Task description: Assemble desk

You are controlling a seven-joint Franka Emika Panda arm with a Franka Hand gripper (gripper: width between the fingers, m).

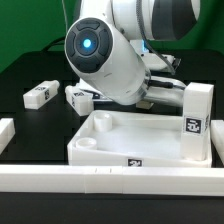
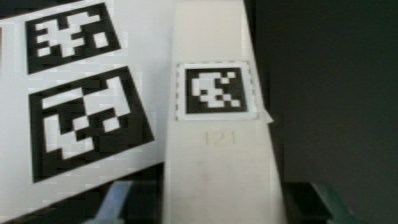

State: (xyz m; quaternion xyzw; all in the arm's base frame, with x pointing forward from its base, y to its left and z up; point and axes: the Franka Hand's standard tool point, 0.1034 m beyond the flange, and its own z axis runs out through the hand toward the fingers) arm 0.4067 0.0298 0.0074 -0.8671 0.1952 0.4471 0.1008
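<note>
Gripper seen from the wrist view, its two dark fingers lying on either side of a square white post leg, partly closed and close against its sides; whether they actually clamp it cannot be told; the leg bears a black-and-white tag on its upper face and lies flat; beside it, the marker board with large printed tags, and on its other side the dark tabletop. In the exterior view the arm hides the gripper; in front of it rests the desk top, a white tray with raised rim and round corner sockets; an upright leg stands at its corner on the exterior view's right; one loose leg and another loose leg lie on the tabletop beyond the tray, toward the exterior view's left; a white border rail runs along the front.
</note>
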